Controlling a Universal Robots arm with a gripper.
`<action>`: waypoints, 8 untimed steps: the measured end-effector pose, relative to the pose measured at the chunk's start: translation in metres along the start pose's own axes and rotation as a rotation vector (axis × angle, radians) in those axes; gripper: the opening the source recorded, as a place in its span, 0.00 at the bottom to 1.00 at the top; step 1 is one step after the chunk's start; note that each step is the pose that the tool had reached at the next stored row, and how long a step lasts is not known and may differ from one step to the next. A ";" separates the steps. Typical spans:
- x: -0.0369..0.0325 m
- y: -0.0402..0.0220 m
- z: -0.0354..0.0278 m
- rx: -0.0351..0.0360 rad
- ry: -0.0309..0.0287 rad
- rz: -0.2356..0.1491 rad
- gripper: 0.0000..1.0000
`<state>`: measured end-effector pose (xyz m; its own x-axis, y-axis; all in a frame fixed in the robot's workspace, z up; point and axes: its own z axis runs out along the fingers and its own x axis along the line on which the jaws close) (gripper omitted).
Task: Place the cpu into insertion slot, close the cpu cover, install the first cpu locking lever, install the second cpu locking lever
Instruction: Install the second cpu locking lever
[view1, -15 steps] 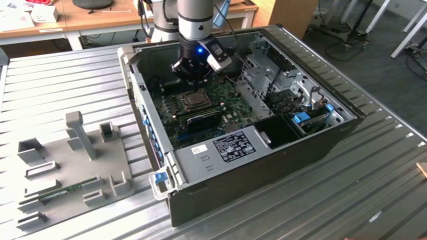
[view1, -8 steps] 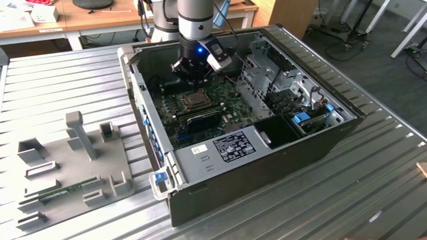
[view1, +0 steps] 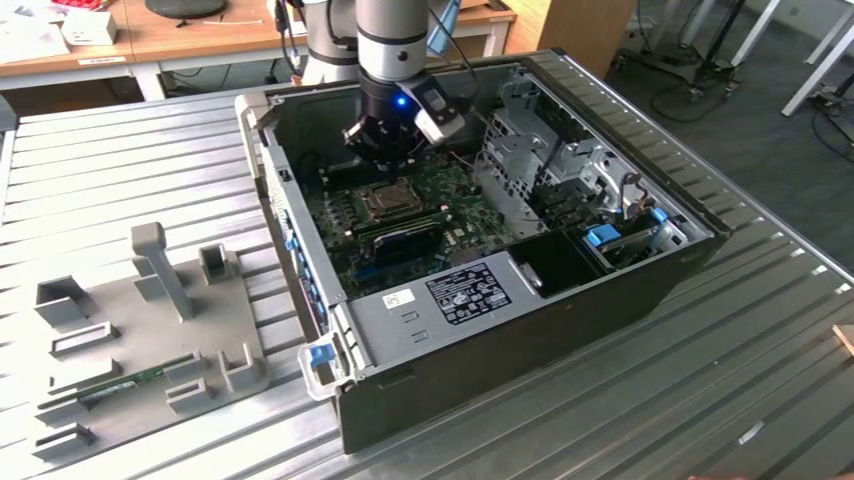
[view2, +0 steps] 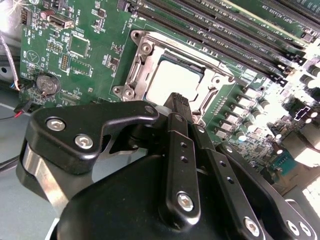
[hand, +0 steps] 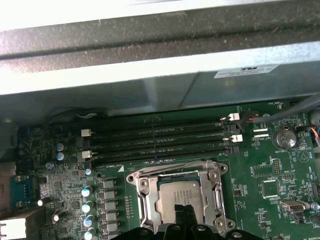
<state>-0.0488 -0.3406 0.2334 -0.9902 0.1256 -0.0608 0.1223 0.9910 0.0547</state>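
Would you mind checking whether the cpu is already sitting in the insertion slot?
Yes, in the first wrist view the cpu lies flat inside the insertion slot, framed by the silvery cpu cover.

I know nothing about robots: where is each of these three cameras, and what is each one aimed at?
Exterior view: off the arm, looking down on the open black computer case; the grey arm and black pincer show.
Second wrist view: on the arm, over the pincer, facing the pale square cpu under its silvery cpu cover.
First wrist view: on the arm, facing the cpu; the pincer shows.
All share the green circuit board.
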 end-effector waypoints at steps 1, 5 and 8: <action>-0.0001 -0.0004 0.0000 0.0000 0.0000 0.000 0.10; -0.0001 -0.0009 -0.0001 -0.0001 -0.0001 0.000 0.10; -0.0001 -0.0009 -0.0003 0.0000 0.0000 0.000 0.10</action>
<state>-0.0488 -0.3415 0.2336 -0.9902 0.1256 -0.0608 0.1223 0.9910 0.0547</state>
